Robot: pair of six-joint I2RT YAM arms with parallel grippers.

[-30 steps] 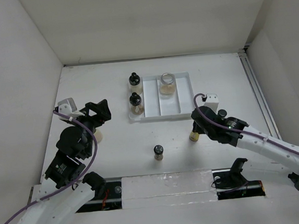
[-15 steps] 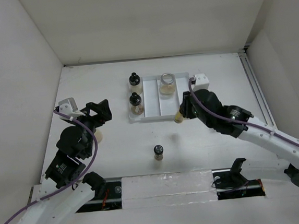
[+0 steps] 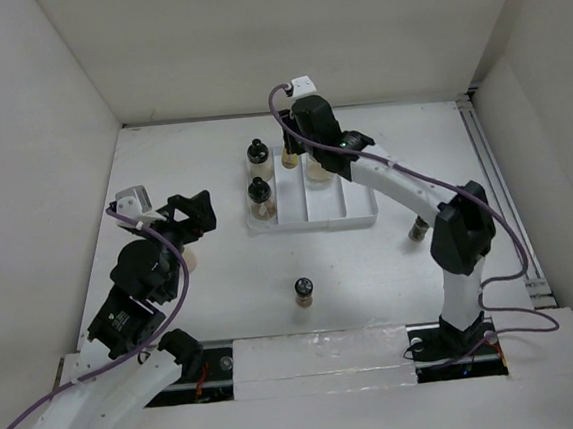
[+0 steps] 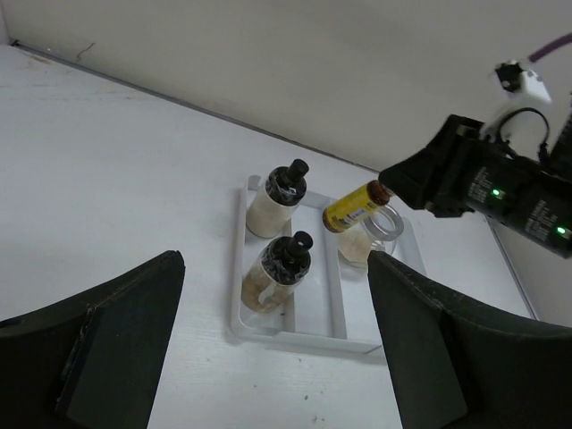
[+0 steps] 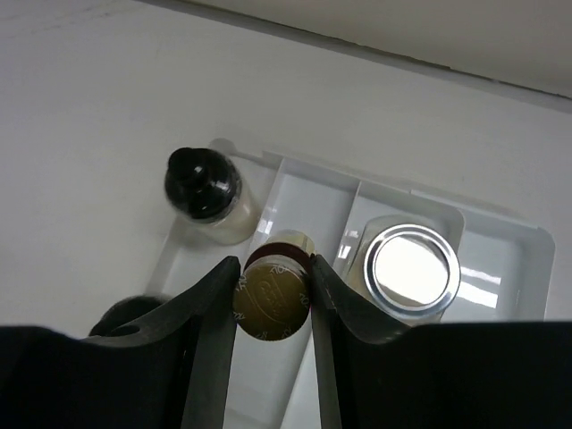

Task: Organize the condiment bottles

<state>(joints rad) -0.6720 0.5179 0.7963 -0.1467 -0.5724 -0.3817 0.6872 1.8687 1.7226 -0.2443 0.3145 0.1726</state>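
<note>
My right gripper (image 3: 291,152) is shut on the slim yellow-amber bottle (image 3: 288,158) and holds it tilted over the back of the white tray's (image 3: 328,207) middle compartment. In the right wrist view the fingers clamp its gold cap (image 5: 273,293). Two black-capped jars (image 3: 258,155) (image 3: 260,196) stand in the left compartment. The wide glass jar (image 3: 318,169) stands beside the held bottle and shows its silver lid (image 5: 413,268). A small dark bottle (image 3: 304,291) stands on the table in front. My left gripper (image 3: 192,216) is open and empty, left of the tray.
A small bottle (image 3: 418,229) stands on the table right of the tray, by my right arm's elbow. A beige bottle (image 3: 189,259) stands under my left wrist. White walls enclose the table on three sides. A rail runs along the right edge (image 3: 493,186).
My right gripper carried the yellow-amber bottle from the table in front of the tray's right corner up and back, to over the tray's rear. The left arm has not moved.
</note>
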